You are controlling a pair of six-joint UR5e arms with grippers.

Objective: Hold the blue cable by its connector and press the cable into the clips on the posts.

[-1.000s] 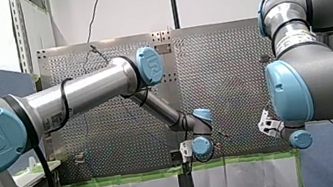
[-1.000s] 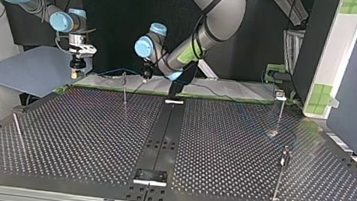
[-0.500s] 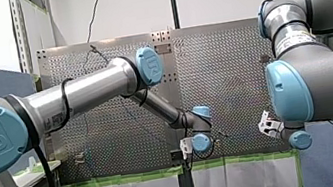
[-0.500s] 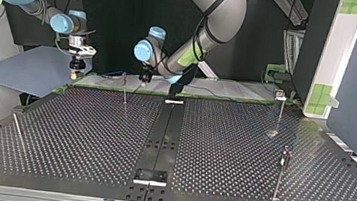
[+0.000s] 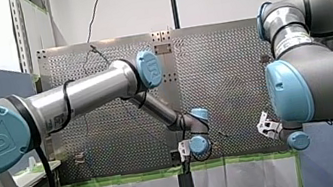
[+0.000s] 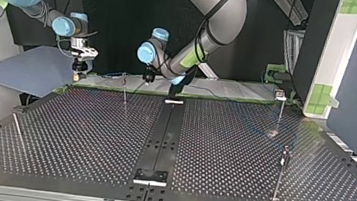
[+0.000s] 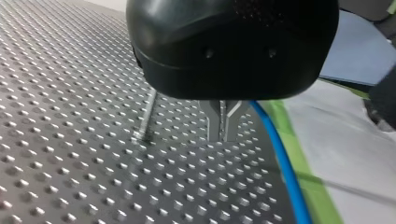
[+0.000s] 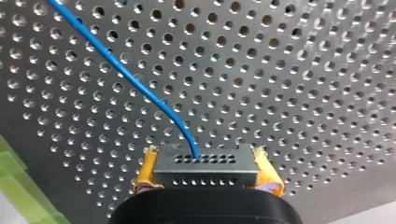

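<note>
Blue from end to end: leaves the connector as a thin cable and climbs away over the perforated table, ahead of my right gripper. Grasps that connector, a grey block with rows of small holes, between yellow pads, one against each end. Sits close over the table, with a strip of green tape off to one side.

In the left wrist view, shows my left gripper clenched: metal fingers pressed together with only a hairline seam and nothing held between them. Hangs over the table; cannot tell whether the tips touch it. Passes the cable just beside those fingers, on the tape side, apparently without contact. Has a thin post on the fingers' other side, near them.

In the top view, puts my right gripper over the table's far edge at the view's left, and my left gripper nearer the middle, just beside that post. Strings a faint blue line low along the far edge between the two grippers. Keeps the other posts at the view's left and right, well apart from both grippers. Cannot tell whether the cable lies in any clip.
</note>
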